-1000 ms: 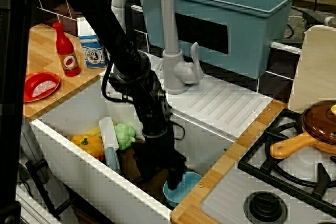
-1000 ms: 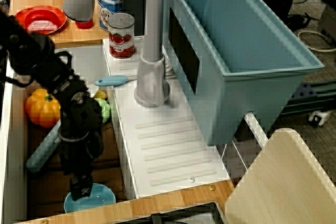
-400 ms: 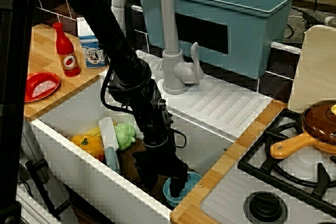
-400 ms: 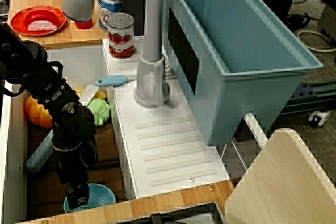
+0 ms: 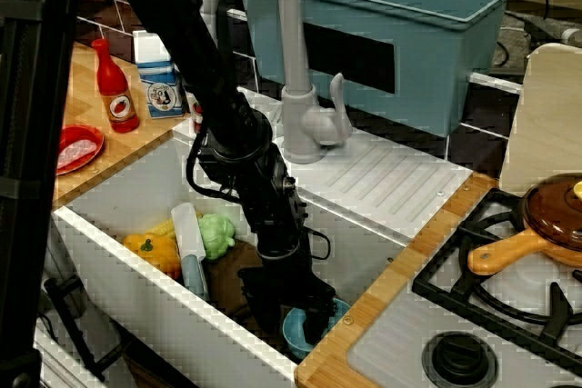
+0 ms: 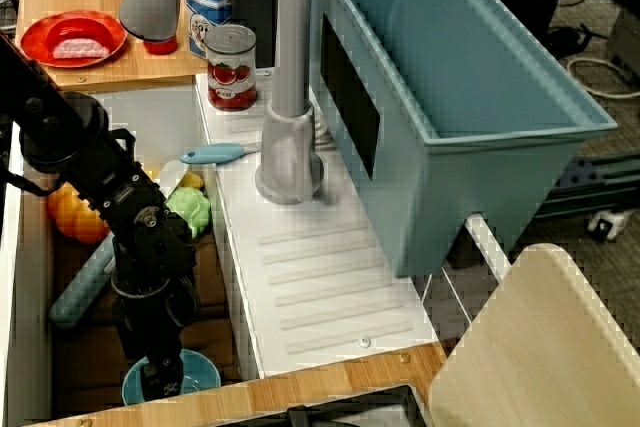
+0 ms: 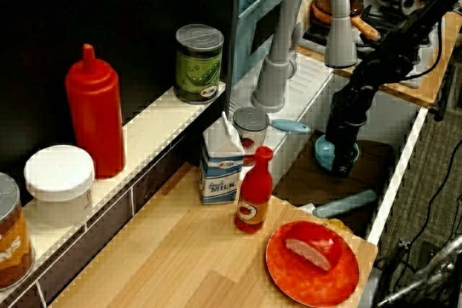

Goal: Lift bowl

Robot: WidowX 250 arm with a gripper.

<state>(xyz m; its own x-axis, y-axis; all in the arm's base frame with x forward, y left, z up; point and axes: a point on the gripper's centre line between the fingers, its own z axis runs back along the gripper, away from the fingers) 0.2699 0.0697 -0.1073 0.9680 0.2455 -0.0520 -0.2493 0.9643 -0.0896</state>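
Observation:
The small light-blue bowl (image 5: pixel 296 332) sits on the sink floor in the corner nearest the stove; it also shows in the overhead view (image 6: pixel 198 373) and in the side view (image 7: pixel 323 151). My gripper (image 5: pixel 314 326) points straight down into the bowl, with one dark finger inside it and the rest of the hand over its rim. In the overhead view my gripper (image 6: pixel 161 381) covers the bowl's left half. In the side view my gripper (image 7: pixel 343 164) hides the bowl's right side. The bowl rests on the sink floor. The jaws' gap is hidden by the hand.
In the sink lie an orange pepper (image 6: pixel 68 218), a green vegetable (image 5: pixel 216 234) and a teal-handled tool (image 5: pixel 189 244). The grey faucet (image 5: pixel 293 70) and the large teal tub (image 5: pixel 400 34) stand behind. A lidded pan (image 5: pixel 546 215) sits on the stove. The red plate (image 6: pixel 72 39), ketchup bottle (image 5: pixel 113 86) and can (image 6: pixel 231 67) stand at the left.
My arm has sunk lower and shifted slightly toward the bowl's middle. The gripper now reaches deeper into the bowl. The bowl has not moved.

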